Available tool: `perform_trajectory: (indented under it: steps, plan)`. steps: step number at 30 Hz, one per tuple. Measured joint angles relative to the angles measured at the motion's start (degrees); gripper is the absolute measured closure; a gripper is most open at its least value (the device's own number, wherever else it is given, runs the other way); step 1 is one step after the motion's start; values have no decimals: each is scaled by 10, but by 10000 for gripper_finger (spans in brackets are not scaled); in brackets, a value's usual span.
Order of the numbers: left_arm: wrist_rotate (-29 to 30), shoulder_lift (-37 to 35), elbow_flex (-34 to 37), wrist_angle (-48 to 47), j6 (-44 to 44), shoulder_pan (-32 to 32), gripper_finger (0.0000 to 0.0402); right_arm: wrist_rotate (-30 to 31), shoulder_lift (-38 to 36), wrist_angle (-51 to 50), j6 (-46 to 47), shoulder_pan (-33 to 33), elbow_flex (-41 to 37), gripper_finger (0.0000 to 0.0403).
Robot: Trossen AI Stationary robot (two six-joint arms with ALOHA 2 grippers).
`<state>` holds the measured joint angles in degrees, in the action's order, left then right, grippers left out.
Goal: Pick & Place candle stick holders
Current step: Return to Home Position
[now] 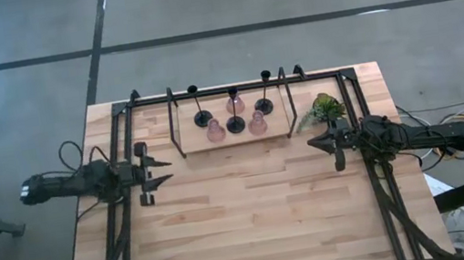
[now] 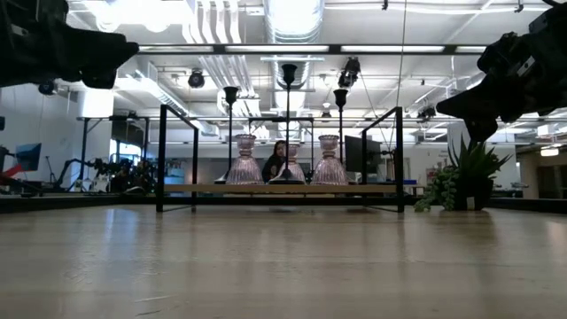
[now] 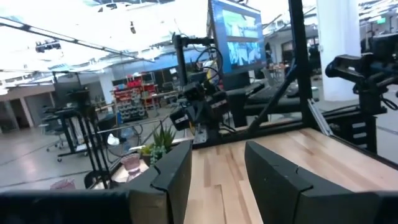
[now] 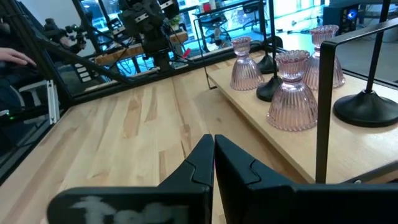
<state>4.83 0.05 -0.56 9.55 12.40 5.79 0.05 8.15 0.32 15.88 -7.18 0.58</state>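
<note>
Three black thin-stemmed holders [image 1: 201,116] [image 1: 235,122] [image 1: 263,104] and three pinkish translucent holders [image 1: 235,105] [image 1: 215,132] [image 1: 257,124] stand upright on their bases on a wooden board [image 1: 193,143] inside the black rack at the far middle. The right wrist view shows the pink ones [image 4: 292,93] and the black bases [image 4: 367,106] close by. My left gripper [image 1: 163,171] is open and empty at the table's left, above the wood. My right gripper [image 1: 312,143] is shut and empty at the right, near the board's right end.
The black metal rack frame [image 2: 160,159] stands around the board, with upright posts at each end. A small green plant [image 1: 323,109] sits beside my right gripper. Black frame rails [image 1: 120,211] run along both table sides. Bare wood [image 1: 253,210] lies in front. A person [image 2: 279,158] sits beyond the table.
</note>
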Motion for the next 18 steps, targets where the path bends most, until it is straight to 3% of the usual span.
perform_trajectory:
  steps: [9, 18]
  plan:
    - [-89, 0, 1, -61, -53, -63, 248, 0, 3, 0, 0, 0, 0, 394]
    - [-96, 0, 1, -83, -65, -72, 248, 0, 3, 0, 0, 0, 0, 394]
